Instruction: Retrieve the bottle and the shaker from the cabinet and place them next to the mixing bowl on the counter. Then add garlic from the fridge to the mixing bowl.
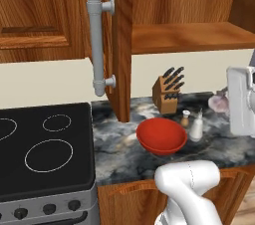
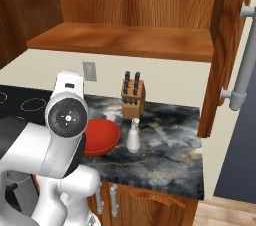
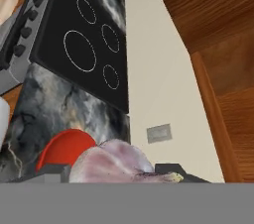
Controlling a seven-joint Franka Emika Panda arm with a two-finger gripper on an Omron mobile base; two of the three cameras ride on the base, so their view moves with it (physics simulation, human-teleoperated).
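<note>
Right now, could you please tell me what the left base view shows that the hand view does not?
Left base view, not hand view: the knife block, shaker, bottle and cabinet door handle. Hand view, not left base view: the wall outlet and dark fingers flanking the garlic. Shared: the red mixing bowl, stove, marble counter and garlic.

Nothing to read anywhere here: no labels, brands or numbers on the bottle [image 2: 133, 137], the shaker [image 1: 185, 118] or the stove knobs [image 1: 47, 210]
</note>
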